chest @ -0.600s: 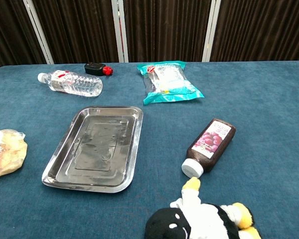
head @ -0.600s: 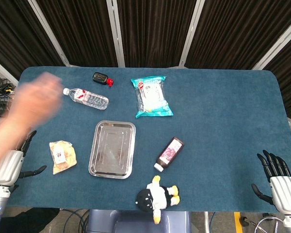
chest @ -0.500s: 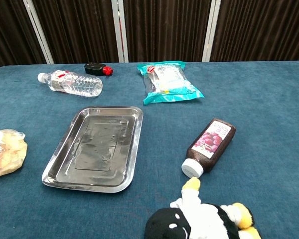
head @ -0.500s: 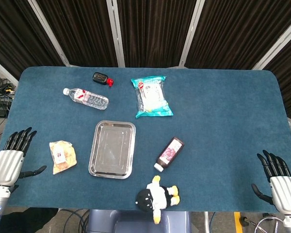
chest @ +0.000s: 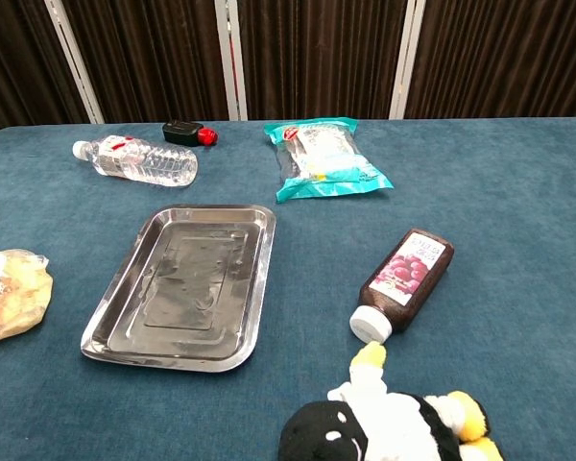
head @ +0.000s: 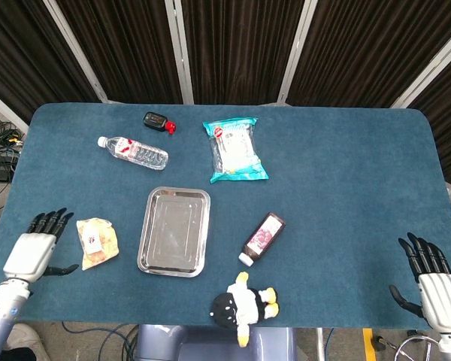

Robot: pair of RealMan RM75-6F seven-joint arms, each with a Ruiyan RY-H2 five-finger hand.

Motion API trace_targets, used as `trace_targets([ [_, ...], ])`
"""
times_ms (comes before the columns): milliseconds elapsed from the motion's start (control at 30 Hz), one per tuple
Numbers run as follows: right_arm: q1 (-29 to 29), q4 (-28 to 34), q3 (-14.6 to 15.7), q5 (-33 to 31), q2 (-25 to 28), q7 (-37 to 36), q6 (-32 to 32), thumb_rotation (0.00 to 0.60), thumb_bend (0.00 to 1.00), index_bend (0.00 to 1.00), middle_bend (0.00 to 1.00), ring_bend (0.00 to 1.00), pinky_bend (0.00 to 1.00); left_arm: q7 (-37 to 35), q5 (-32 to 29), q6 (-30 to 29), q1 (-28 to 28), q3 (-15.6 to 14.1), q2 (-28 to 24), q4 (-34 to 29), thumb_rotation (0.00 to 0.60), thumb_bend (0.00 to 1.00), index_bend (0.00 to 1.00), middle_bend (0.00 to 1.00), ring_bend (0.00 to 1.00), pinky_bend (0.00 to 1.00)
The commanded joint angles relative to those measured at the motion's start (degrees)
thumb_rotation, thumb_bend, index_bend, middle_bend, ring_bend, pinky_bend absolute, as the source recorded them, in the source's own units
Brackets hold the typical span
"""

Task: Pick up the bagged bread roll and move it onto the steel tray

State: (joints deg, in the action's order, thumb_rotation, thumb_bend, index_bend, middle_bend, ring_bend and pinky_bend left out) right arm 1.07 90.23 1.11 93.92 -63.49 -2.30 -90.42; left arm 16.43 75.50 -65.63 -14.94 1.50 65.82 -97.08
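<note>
The bagged bread roll [head: 97,241] lies on the blue table [head: 346,188], just left of the steel tray [head: 174,230]. The left hand [head: 34,252] hovers beside it, fingers [head: 48,220] spread, holding nothing. The right hand [head: 434,286] sits far right, fingers apart.

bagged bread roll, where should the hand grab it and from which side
Probably across the middle of the bagged bread roll, coming from above with the left hand, open just beside it. The roll lies flat on the table, left of the steel tray.
</note>
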Motion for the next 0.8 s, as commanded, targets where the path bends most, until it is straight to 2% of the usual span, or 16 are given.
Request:
trace_targets([
  [33, -0.03, -0.06, 0.03, -0.04, -0.01, 0.03, 0.14, 0.6, 0.3, 0.0, 0.0, 0.0, 0.08, 6.87, -6.96, 6.08, -4.15, 0.63, 2.22, 1.18, 0.6, 0.08, 0.0, 0.0, 0.0, 0.06],
  [200, 0.02, -0.18, -0.06, -0.22, 0.06, -0.24, 0.07, 0.6, 0.3, 0.0, 0.0, 0.0, 0.08, 11.95, -10.64, 7.56, -6.42, 0.9, 5.37, 3.47, 0.6, 0.09, 0.03, 0.0, 0.0, 0.12],
  [300, 0.1, -0.22, -0.07, -0.16, 0.14, -0.65, -0.14, 0.6, 0.3, 0.0, 0.0, 0.0, 0.08, 14.02, -12.12, 7.64, -7.23, 0.87, 7.08, 4.44, 0.6, 0.12, 0.13, 0.05, 0.05, 0.2],
  [333, 0.12, -0.25, -0.06, -0.11, 0.16, -0.69, -0.19, 0.6, 0.3, 0.0, 0.0, 0.0, 0.08, 14.72, -12.37, 7.49, -7.45, 0.82, 7.6, 4.75, 0.6, 0.16, 0.21, 0.14, 0.13, 0.28],
  [367, 0.12, -0.26, -0.05, 0.0, 0.18, -0.71, -0.28, 0.6, 0.3, 0.0, 0.0, 0.0, 0.08, 15.58, -12.32, 6.69, -7.61, 0.86, 8.34, 5.19, 0.6, 0.2, 0.33, 0.27, 0.25, 0.41],
  [433, 0.16, -0.25, -0.08, 0.12, 0.2, -0.81, -0.47, 0.6, 0.3, 0.0, 0.0, 0.0, 0.08, 16.11, -11.95, 5.2, -7.41, 0.77, 9.26, 5.42, 0.6, 0.27, 0.5, 0.48, 0.45, 0.59],
  [467, 0.18, -0.28, -0.1, 0.16, 0.21, -0.87, -0.56, 0.6, 0.3, 0.0, 0.0, 0.0, 0.08, 16.32, -11.81, 4.63, -7.27, 0.58, 9.32, 5.2, 0.6, 0.3, 0.56, 0.57, 0.52, 0.64],
  [567, 0.21, -0.3, -0.03, 0.13, 0.27, -1.09, -0.5, 0.6, 0.3, 0.0, 0.0, 0.0, 0.08, 16.71, -11.15, 2.82, -7.0, 0.5, 8.83, 4.74, 0.6, 0.35, 0.66, 0.67, 0.62, 0.71],
  [633, 0.22, -0.28, -0.03, 0.23, 0.28, -1.14, -0.6, 0.6, 0.3, 0.0, 0.0, 0.0, 0.08, 15.66, -10.78, 1.9, -6.78, 0.84, 8.27, 4.22, 0.6, 0.37, 0.69, 0.71, 0.65, 0.73],
  [800, 0.24, -0.15, -0.07, 0.33, 0.29, -1.25, -0.74, 0.6, 0.3, 0.0, 0.0, 0.0, 0.08, 11.56, -9.28, 0.01, -6.48, 2.28, 4.99, 0.49, 0.6, 0.37, 0.72, 0.73, 0.67, 0.74],
])
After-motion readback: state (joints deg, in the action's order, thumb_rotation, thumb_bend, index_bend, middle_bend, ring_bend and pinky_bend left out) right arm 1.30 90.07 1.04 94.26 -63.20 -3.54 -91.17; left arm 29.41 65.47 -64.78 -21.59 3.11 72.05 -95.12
